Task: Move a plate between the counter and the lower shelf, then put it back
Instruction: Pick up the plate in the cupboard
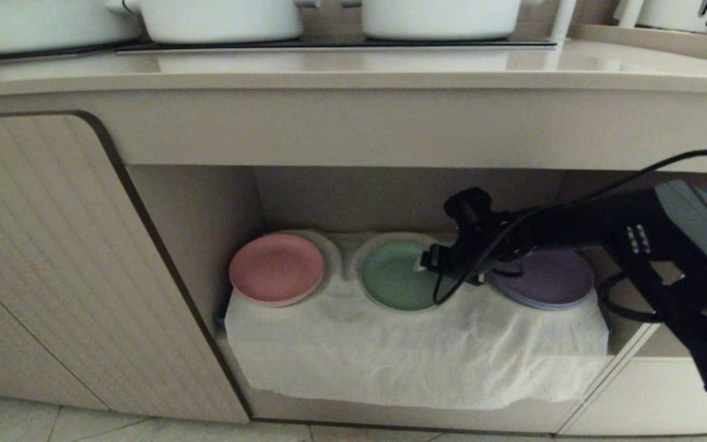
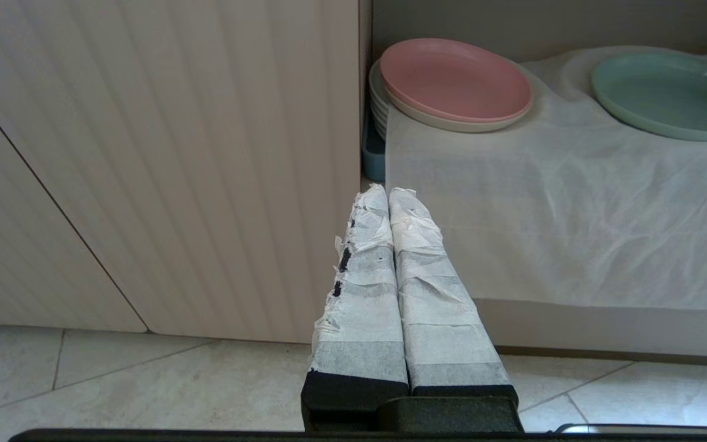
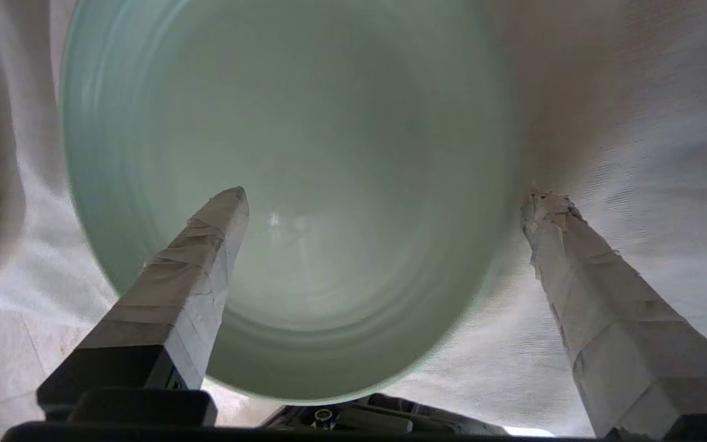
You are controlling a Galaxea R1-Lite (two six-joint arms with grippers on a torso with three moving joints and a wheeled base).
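We see the plate on the shelf cloth between pink and purple plates – right gripper spread wide, grasping nothing, one finger over the rim; withdrawing carelessly could drag plate or cloth

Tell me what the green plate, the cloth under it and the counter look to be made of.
Green plate: probably plastic or melamine, matte; its surface shows only a dull, soft sheen. Cloth: thin white fabric or non-woven sheet; it wrinkles and drapes over the shelf edge. Counter: smooth beige stone or composite, semi-gloss; it faintly mirrors the white pots.
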